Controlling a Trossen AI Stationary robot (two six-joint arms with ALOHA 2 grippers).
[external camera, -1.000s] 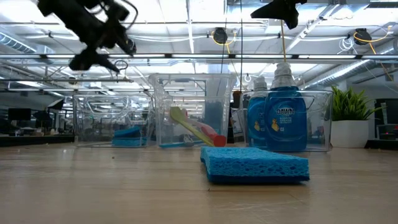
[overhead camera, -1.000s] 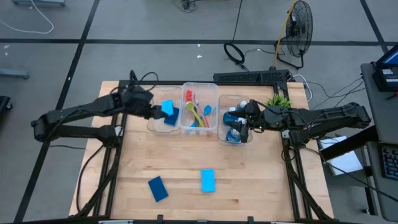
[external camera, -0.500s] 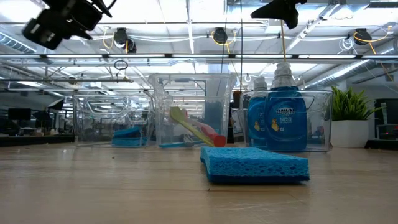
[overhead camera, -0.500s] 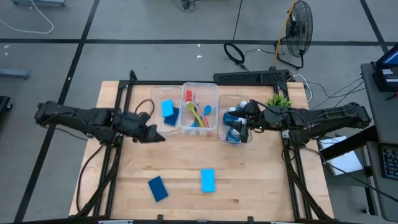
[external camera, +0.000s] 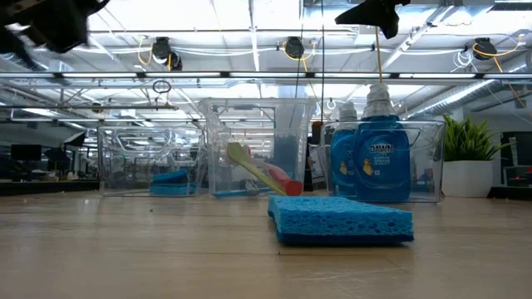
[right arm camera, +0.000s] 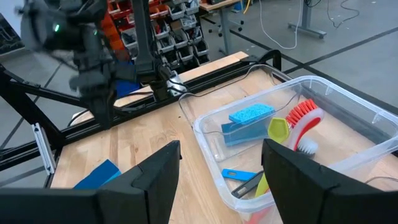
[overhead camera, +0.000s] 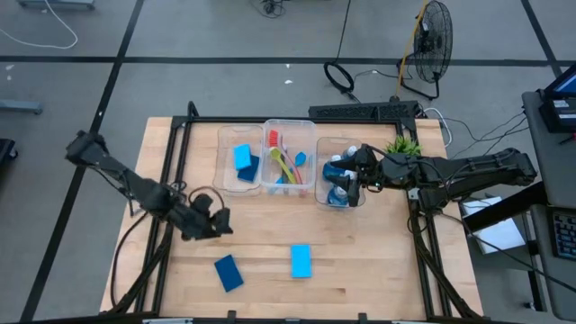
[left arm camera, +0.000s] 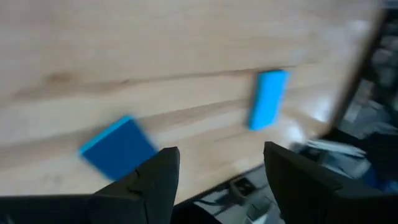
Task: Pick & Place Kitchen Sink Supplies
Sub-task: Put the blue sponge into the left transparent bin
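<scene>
While open, left gripper (overhead camera: 216, 223) moves seemingly toward darker sponge (overhead camera: 229, 273).

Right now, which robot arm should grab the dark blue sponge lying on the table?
Probably the left. Its gripper is open, moving toward the darker sponge. The right gripper is over the bottle bin, much farther away.

Three bins (overhead camera: 290, 160) stand in a row at the table's (overhead camera: 378, 252) back; two sponges (overhead camera: 301, 261) lie near its front edge
</scene>
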